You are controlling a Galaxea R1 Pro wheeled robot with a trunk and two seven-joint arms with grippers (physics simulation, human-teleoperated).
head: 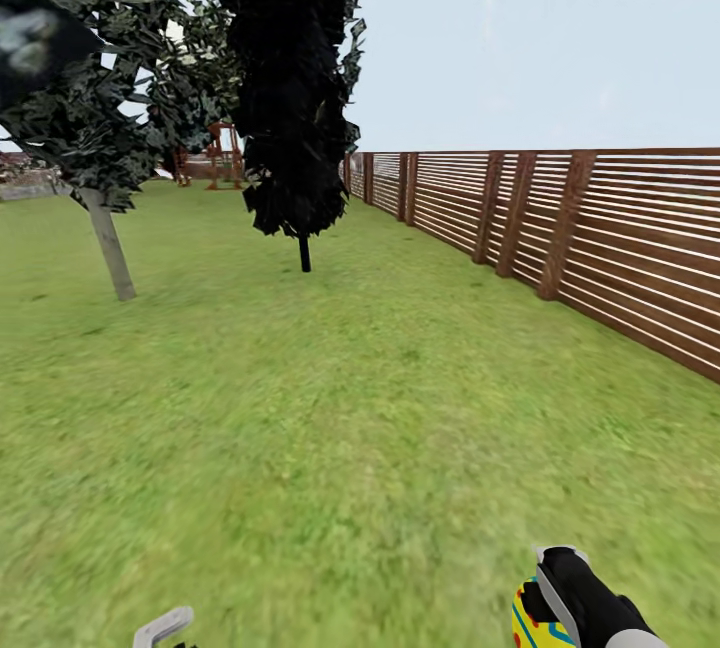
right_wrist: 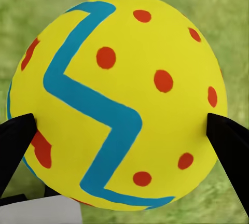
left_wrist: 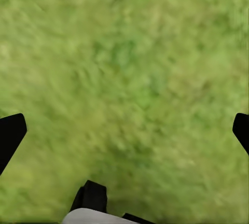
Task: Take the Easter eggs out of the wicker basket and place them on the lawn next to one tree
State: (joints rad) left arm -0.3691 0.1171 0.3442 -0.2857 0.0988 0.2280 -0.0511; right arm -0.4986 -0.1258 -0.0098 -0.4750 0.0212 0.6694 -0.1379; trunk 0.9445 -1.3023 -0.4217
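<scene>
Mottled lawn (head: 330,448), right hand (right_wrist: 124,130) gripping zigzag-striped yellow egg (right_wrist: 116,99)

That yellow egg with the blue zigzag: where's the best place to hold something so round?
Across its widest middle, one finger on each opposite side, as the right end effector holds the Easter egg now. The black fingertips sit at its broadest girth, where a smooth curved shell is least likely to squirt out.

I get flat, even daylight under a pale sky (head: 520,38), with no glare. The lawn (head: 330,408) smears into soft blur close to me, and it is mushy through both wrist cameras. The conifer (head: 292,78) renders near-black, detail lost. The Easter egg (right_wrist: 116,99) looks sharp, evenly lit.
</scene>
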